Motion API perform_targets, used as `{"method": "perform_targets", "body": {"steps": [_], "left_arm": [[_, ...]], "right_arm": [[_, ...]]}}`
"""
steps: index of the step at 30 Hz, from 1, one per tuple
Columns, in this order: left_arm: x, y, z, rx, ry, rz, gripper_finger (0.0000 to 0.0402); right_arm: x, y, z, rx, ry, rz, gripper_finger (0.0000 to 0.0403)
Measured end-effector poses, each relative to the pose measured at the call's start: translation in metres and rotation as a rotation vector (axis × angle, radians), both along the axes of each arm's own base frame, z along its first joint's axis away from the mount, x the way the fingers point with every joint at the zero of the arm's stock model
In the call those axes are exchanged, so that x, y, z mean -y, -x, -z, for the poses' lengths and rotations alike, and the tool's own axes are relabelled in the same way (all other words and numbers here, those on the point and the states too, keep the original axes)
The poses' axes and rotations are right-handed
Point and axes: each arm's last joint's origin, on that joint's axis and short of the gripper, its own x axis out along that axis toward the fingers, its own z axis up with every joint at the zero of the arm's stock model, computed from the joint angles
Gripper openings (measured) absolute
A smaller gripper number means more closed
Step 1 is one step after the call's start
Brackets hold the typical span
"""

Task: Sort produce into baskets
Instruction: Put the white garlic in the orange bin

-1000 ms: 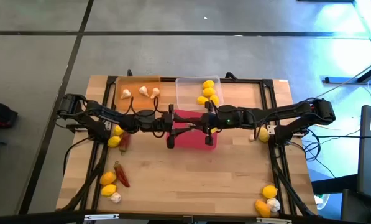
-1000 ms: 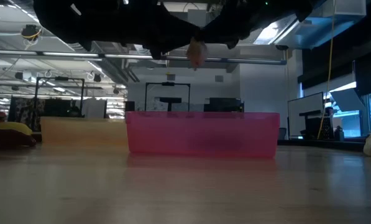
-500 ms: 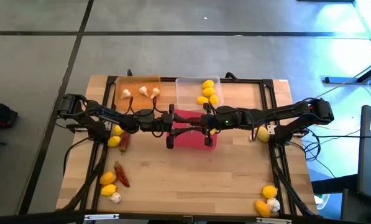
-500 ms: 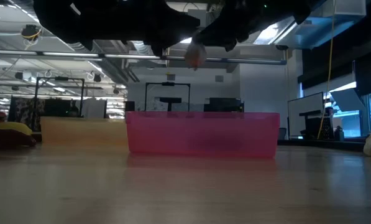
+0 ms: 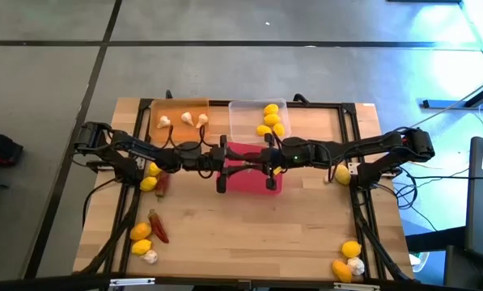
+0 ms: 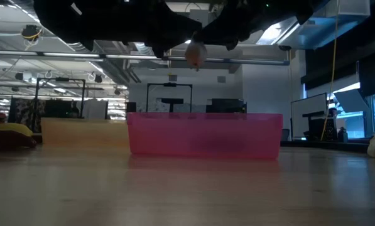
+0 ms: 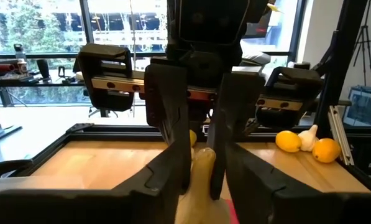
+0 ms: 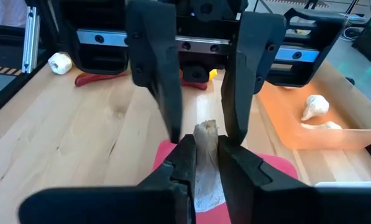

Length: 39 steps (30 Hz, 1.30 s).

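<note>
Fingers of the right gripper (image 8: 204,144) are closed almost together on a white garlic bulb (image 8: 205,130), which is held in the air above the pink tray (image 6: 206,135). Those of the left gripper (image 7: 202,158), met head-on, stand a little wider and are set close on either side of the same bulb. Whether they press on it cannot be told.

On the wooden table (image 5: 249,234), loose produce is seen in four groups:
- **Near left corner:** two lemons (image 5: 141,239), one garlic bulb (image 5: 150,256) and a red chili pepper (image 5: 158,226) are gathered.
- **Near right corner:** one lemon (image 5: 352,249), one orange-coloured fruit (image 5: 340,268) and one garlic bulb (image 5: 356,264) are counted.
- **Farther back on the left:** two more lemons (image 5: 150,178) lie with another chili (image 5: 162,186) beside the left arm.
- **Farther back on the right:** one lemon (image 5: 343,174) is seen beside the right arm.

Three trays are present. The pink one is placed at mid-table beneath both grippers, and its contents are hidden by them. Behind it, at the far edge, the orange tray (image 5: 179,103) is occupied by three garlic bulbs (image 5: 187,119). Just beside it, the clear tray (image 5: 243,109) is occupied by four lemons (image 5: 271,120).
</note>
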Motion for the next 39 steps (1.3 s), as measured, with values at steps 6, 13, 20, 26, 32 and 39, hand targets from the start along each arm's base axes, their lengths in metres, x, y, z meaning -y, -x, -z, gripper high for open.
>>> {"method": "perform_targets", "body": {"steps": [6, 13, 20, 26, 32, 39], "left_arm": [[0.0, 0.0, 0.0, -0.007, -0.016, -0.002, 0.0053], [0.0, 0.0, 0.001, -0.011, -0.041, -0.001, 0.0012], [0.0, 0.0, 0.001, -0.012, -0.042, 0.0, 0.0003], [0.0, 0.0, 0.0, -0.009, -0.042, 0.001, 0.0002], [0.0, 0.0, 0.0, -0.009, -0.041, 0.001, 0.0002], [-0.001, 0.003, -0.002, -0.02, -0.047, -0.001, 0.0005]], "right_arm": [[0.0, 0.0, 0.0, 0.001, 0.001, -0.001, 0.0056], [0.0, 0.0, 0.0, 0.003, 0.004, -0.002, 0.0056], [0.0, 0.0, 0.0, 0.004, 0.001, -0.001, 0.0056], [0.0, 0.0, 0.0, 0.004, -0.067, 0.024, 0.006], [0.0, 0.0, 0.0, 0.006, -0.068, 0.025, 0.012], [0.0, 0.009, -0.016, 0.037, -0.078, 0.004, 0.0182]]}}
